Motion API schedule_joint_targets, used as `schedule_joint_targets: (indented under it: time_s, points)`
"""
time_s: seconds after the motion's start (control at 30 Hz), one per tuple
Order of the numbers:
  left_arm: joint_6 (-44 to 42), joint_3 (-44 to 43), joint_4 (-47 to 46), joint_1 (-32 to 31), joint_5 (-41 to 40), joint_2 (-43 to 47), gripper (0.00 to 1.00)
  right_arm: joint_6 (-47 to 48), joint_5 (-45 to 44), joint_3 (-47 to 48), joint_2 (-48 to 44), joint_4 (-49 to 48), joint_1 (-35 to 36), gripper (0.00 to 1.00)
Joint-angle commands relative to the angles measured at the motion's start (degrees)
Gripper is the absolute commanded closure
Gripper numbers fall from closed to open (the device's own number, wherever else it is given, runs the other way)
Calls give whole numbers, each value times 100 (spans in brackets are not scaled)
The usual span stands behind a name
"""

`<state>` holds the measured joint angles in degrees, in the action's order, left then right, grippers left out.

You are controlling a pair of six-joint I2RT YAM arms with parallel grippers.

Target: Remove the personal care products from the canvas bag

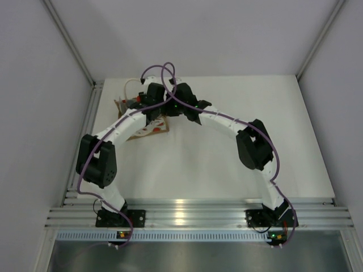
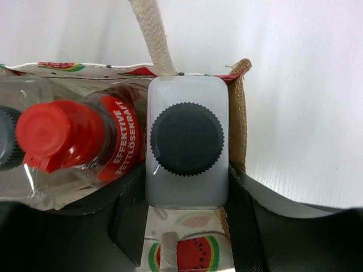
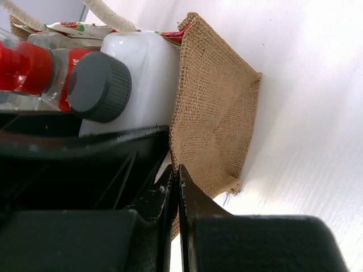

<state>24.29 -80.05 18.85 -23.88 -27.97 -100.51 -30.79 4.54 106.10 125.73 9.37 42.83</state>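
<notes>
Located toward the far left corner of the white table [image 1: 238, 147]: small tan canvas bag [image 3: 218, 113] with watermelon-print sides and white rope handles [image 2: 148, 34], standing upright with its mouth facing up. No product seen outside the bag from above (the arms hide part of that corner).

Inside, set against one tan end wall: white rectangular plastic bottle [image 2: 187, 93] with dark ribbed round cap [image 2: 187, 139]. Touching its side: clear bottle with red label and red cap [image 2: 79, 139]. Beyond that, only the rim of another dark cap, too cropped to describe.

Left gripper [image 2: 186, 192]: reaches down into the bag mouth, with one finger pressed to each flank of the white bottle. Judged a grasp on the flat sides below the cap, presumably chosen for a straight upward lift without twisting.

Right gripper [image 3: 177, 173]: clenched fully, tips at the upper edge of the burlap end wall, seemingly pinching the fabric. Purpose judged as anchoring the light bag, so that it does not rise with the bottle.

Stage judged: first extraction in hand, none completed. Risk noted: snagging on a rope handle overhead.
</notes>
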Motion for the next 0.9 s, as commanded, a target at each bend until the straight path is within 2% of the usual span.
schedule_joint_targets:
  time_s: [0.0, 0.2, 0.87]
  points:
    - [120, 103, -1234, -231, -279, 743, 100, -41, 197, -152, 65, 144, 6, 100]
    - [67, 306, -1525, -319, -385, 1086, 100, -120, 250, -143, 74, 92, -11, 100]
    - [-232, 200, -1490, -460, -350, 1807, 100, -296, 364, -64, 250, 21, -126, 100]
